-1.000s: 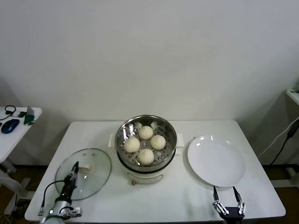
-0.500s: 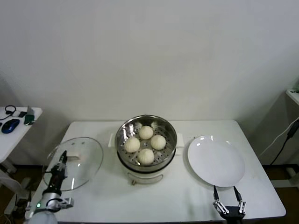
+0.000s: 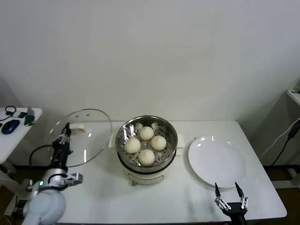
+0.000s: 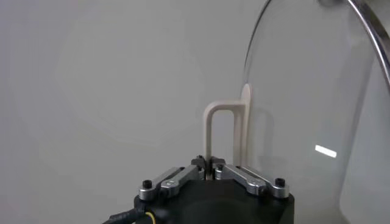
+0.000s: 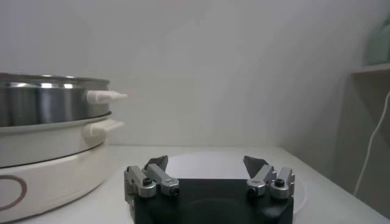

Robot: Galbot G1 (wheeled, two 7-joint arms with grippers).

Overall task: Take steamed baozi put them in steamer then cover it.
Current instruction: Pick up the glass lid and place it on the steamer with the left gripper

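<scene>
Several cream-white baozi (image 3: 146, 133) lie on the perforated tray inside the shiny steel steamer (image 3: 174, 140) at the table's middle. The cover (image 3: 89, 133), a clear glass lid with a metal rim, hangs tilted in the air just left of the steamer. My left gripper (image 3: 63, 140) is shut on its cream bar handle (image 4: 210, 131), and the wrist view shows the glass (image 4: 304, 122) standing edge-up beyond the jaws. My right gripper (image 3: 229, 197) stands open near the table's front right edge, holding nothing. In the right wrist view the steamer (image 5: 49, 109) sits off to one side of it.
A flat white plate (image 3: 216, 161) lies right of the steamer, just beyond the right gripper. A small side table (image 3: 21, 133) with a mouse and cables stands at the far left. A dark cable (image 3: 283, 138) hangs at the right edge.
My left gripper has raised the cover off the table and carried it up and back toward the steamer, tilting it more upright. The right arm has stayed put.
</scene>
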